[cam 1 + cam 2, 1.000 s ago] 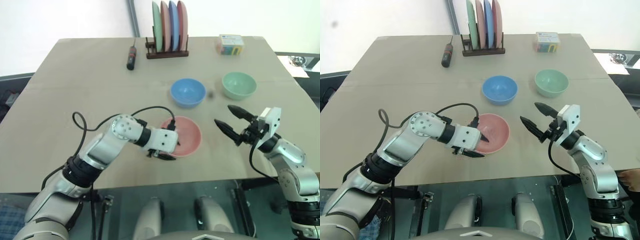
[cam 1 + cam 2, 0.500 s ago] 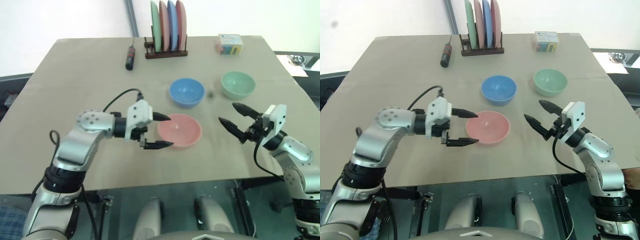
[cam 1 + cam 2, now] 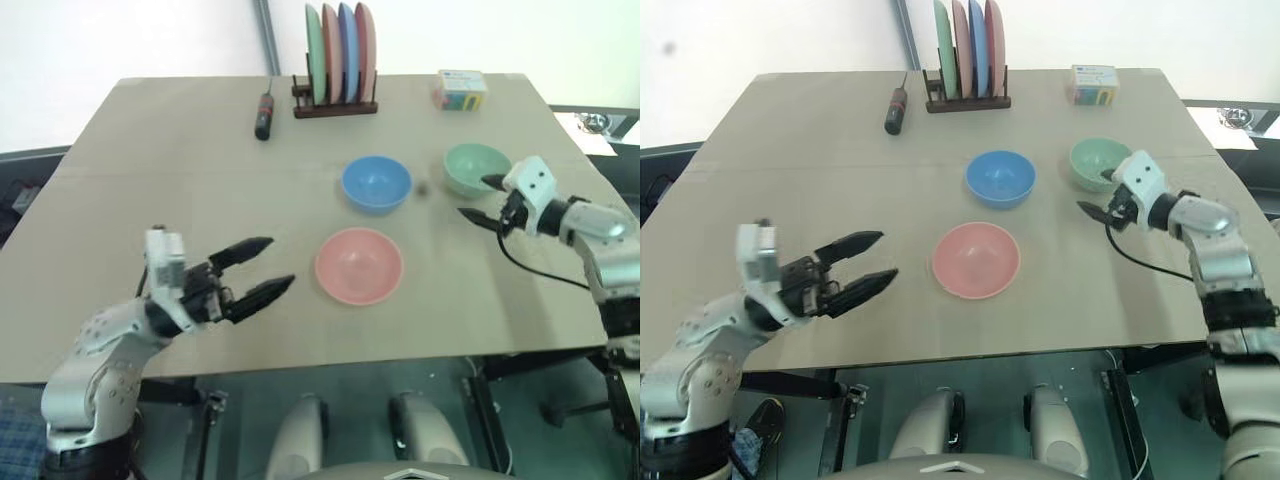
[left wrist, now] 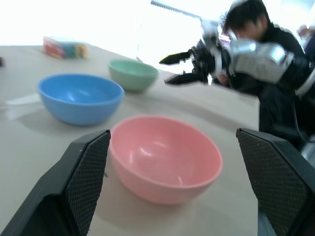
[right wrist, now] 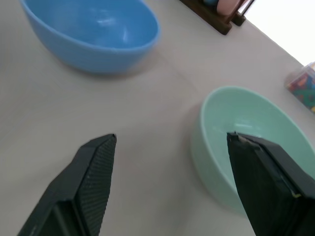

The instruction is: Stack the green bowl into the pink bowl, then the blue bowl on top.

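The pink bowl (image 3: 359, 265) sits empty near the table's front middle. The blue bowl (image 3: 376, 184) stands just behind it, and the green bowl (image 3: 470, 168) is to the right of the blue one. My right gripper (image 3: 474, 197) is open at the green bowl's near left rim. In the right wrist view one finger (image 5: 266, 172) reaches over the green bowl's (image 5: 241, 142) rim while the other (image 5: 93, 182) stays outside above the table. My left gripper (image 3: 280, 262) is open and empty, left of the pink bowl (image 4: 165, 157) and clear of it.
A wooden rack of upright plates (image 3: 338, 60) stands at the back, with a screwdriver (image 3: 264, 115) to its left and a colourful box (image 3: 460, 88) to its right. A person (image 4: 261, 29) sits beyond the table's right side.
My left gripper has drawn back from the pink bowl's rim to the left and toward the near edge. My right gripper has moved forward to the green bowl.
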